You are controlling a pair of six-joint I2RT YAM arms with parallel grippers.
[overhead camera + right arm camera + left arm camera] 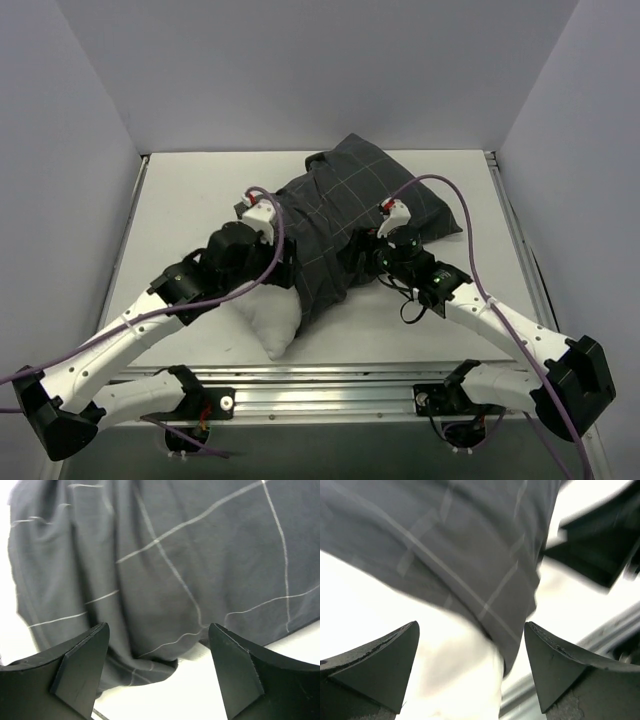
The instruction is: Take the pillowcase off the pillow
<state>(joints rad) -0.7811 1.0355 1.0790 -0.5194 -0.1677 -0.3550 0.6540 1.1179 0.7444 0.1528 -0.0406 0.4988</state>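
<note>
The dark checked pillowcase [345, 210] lies bunched across the middle of the table and still covers most of the pillow. A white corner of the pillow [270, 322] sticks out of its near open end. My left gripper [287, 268] is open at the pillowcase's left side; in the left wrist view the left gripper [471, 650] has the bare pillow [445, 665] and the pillowcase's hem [515, 630] between its fingers. My right gripper [362, 256] is open at the right side. In the right wrist view the right gripper [159, 645] faces the folds of the pillowcase [165, 555] well above the table.
White walls close in the table [180, 200] at the left, back and right. A metal rail [330, 385] runs along the near edge above the arm bases. Purple cables loop over both arms.
</note>
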